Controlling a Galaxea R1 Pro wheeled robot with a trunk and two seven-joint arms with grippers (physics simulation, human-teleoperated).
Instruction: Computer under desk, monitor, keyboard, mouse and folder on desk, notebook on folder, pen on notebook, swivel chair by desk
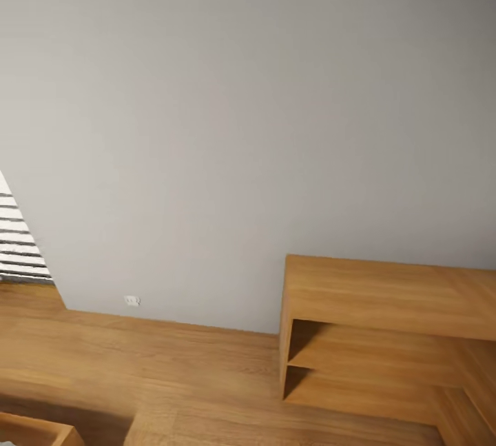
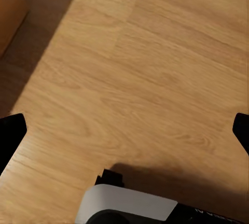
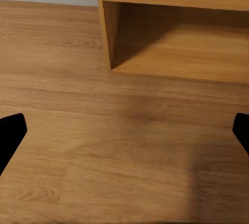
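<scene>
Facing a plain grey wall (image 1: 227, 108), you have a low oak shelving unit (image 1: 386, 336) at the head view's right, standing on the wood floor (image 1: 158, 370) against that wall. A small white socket (image 1: 131, 300) sits low on the wall, and a slatted railing (image 1: 17, 239) shows at the left edge. Your left claw (image 2: 124, 130) is spread wide over bare floor, holding nothing. Your right claw (image 3: 124, 130) is likewise open and empty, its camera looking at the unit's lower shelves.
</scene>
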